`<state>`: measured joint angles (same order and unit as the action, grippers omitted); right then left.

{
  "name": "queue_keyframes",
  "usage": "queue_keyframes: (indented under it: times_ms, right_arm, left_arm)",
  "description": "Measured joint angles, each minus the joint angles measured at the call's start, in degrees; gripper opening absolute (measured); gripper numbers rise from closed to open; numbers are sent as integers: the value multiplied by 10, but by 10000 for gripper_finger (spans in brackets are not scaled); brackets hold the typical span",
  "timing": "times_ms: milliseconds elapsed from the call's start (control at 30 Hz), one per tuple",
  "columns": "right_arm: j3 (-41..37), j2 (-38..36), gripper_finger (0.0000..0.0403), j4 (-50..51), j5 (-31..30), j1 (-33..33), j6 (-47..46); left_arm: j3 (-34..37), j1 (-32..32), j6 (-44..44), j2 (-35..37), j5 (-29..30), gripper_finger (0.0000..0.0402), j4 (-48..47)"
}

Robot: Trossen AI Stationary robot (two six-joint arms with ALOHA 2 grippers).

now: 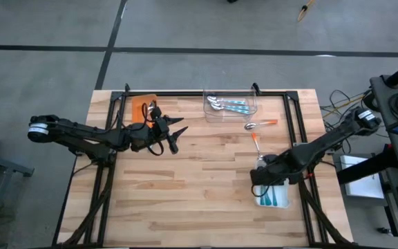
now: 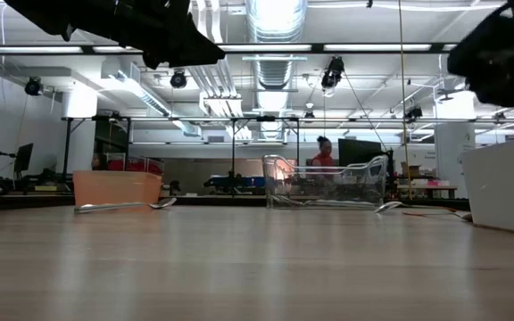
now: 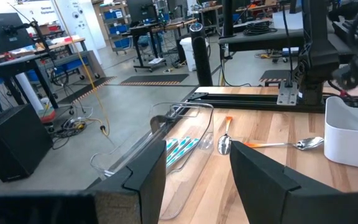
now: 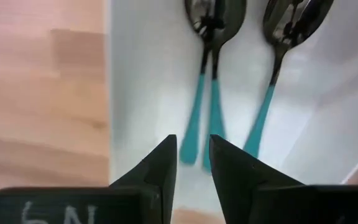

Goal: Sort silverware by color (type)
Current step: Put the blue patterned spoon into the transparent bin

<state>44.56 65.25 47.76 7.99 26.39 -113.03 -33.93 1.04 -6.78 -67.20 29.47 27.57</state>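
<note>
My right gripper (image 4: 193,155) hangs open, pointing steeply down, over the white tray (image 1: 285,202) at the table's near right. Three teal-handled spoons (image 4: 211,93) lie flat on the tray floor below its fingertips, and none is between the fingers. My left gripper (image 3: 197,180) waits open and level above the table's left part (image 1: 175,137). More teal spoons (image 1: 232,106) lie in the clear tray (image 1: 249,111) at the far edge. Two orange-handled spoons (image 1: 261,124) (image 1: 256,143) lie on the bare wood between the two trays.
An orange tray (image 1: 142,105) stands at the far left, with a spoon (image 2: 123,207) lying on the wood in front of it. The black frame rails (image 1: 296,117) run along the table's sides. The wood's middle and near left (image 1: 185,200) are bare.
</note>
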Motion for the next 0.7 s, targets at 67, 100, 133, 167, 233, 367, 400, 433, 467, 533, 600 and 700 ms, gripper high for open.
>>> queue_keyframes:
  times_ms: [67, 100, 133, 167, 233, 367, 400, 433, 467, 533, 600, 700]
  right_arm:
    - [0, -30, 79, 0, 0, 0, -6]
    - [0, -44, 77, -1, 0, 0, -6]
    - [0, -57, 74, -1, -2, 0, -4]
    - [0, -70, 72, -1, -7, 0, -1]
    - [0, -92, 69, -3, -29, 0, 11]
    - [0, -121, 70, -14, -88, -4, 62]
    - [0, -126, 70, -22, -98, -6, 80]
    - [0, -130, 70, -28, -105, -10, 97]
    - [0, -134, 70, -34, -111, -14, 114]
    - [0, -136, 68, -47, -120, -25, 152]
    - [0, -135, 66, -61, -126, -39, 186]
    - [0, -133, 66, -81, -125, -66, 234]
  left_arm:
    - [0, 0, 0, 0, 0, 160, 0]
    - [0, 0, 3, 0, 0, 160, 0]
    - [0, 0, 4, 0, 0, 160, 0]
    - [0, 0, 4, 0, 0, 160, 0]
    - [0, 0, 7, 0, 0, 160, 0]
    - [0, 0, 15, 0, 0, 160, 0]
    - [0, 0, 15, 0, 0, 160, 0]
    - [0, 0, 15, 0, 0, 160, 0]
    - [0, 0, 16, 0, 0, 160, 0]
    - [0, 0, 22, 0, 0, 160, -3]
    - [0, 0, 37, 0, 0, 160, -11]
    - [0, 0, 71, 0, 0, 160, -36]
